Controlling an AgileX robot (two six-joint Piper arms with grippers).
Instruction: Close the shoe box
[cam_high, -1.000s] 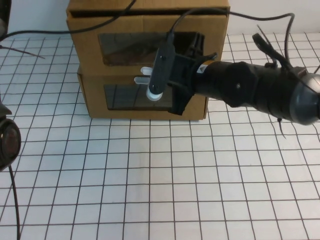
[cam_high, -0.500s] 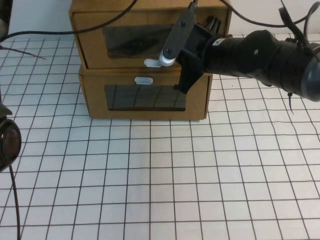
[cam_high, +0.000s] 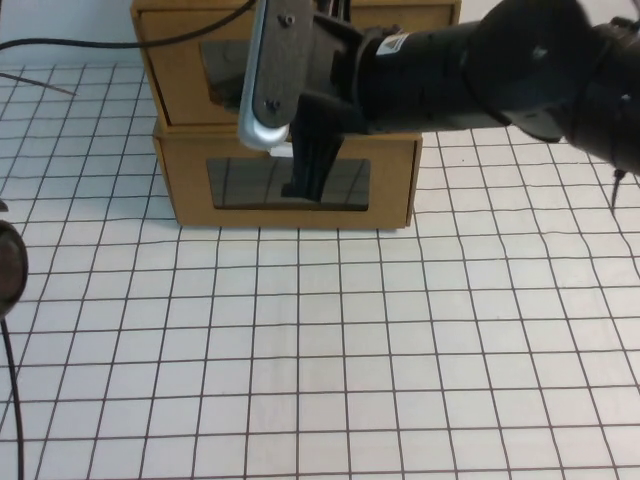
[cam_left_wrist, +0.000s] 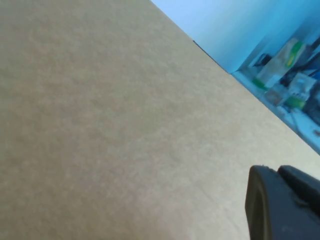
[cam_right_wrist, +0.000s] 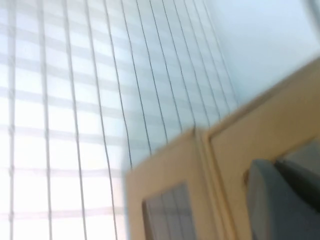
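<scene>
A retreat was under way: the right tool (cam_high: 300, 120), spread unreadable, hung just before the brown cardboard drawer-style shoe box (cam_high: 170, 60), far nearer it. Left tool (cam_left_wrist: 280, 205), state likewise unreadable, sat against plain cardboard.

A second cardboard box (cam_high: 385, 185) with a clear window sits at the far edge of the bench (cam_high: 330, 340), whose white surface carries a black grid. A black cable (cam_high: 70, 44) trails near the bench's far-left corner.

The shoe box (cam_high: 300, 60) sat on top of a second cardboard box (cam_high: 390, 185) at the far edge of the gridded table (cam_high: 330, 350). The right gripper (cam_high: 275, 95) hung before the upper box's front. The left gripper (cam_left_wrist: 280, 205) lay close against a cardboard face.
</scene>
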